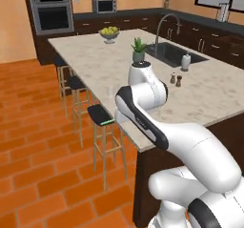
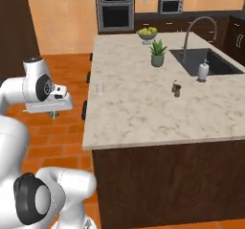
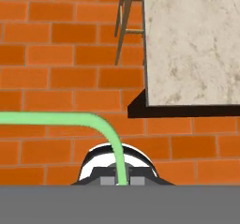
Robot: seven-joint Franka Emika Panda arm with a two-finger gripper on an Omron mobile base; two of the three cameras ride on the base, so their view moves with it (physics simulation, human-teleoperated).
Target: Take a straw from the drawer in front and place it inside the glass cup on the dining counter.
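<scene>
Hand view: tool [image 3: 122, 180] closed around green straw [image 3: 70, 119]; glass cup [image 2: 100, 89] holds nothing.

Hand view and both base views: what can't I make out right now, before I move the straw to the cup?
- Gripper: in the hand view the fingertips are in sight at the bottom edge; that it clamps the straw can be told.
- Straw in the left base view: a sliver, the rest behind the arm.
- Glass cup: faint, nearly see-through on the dining counter; its rim is unclear.
</scene>
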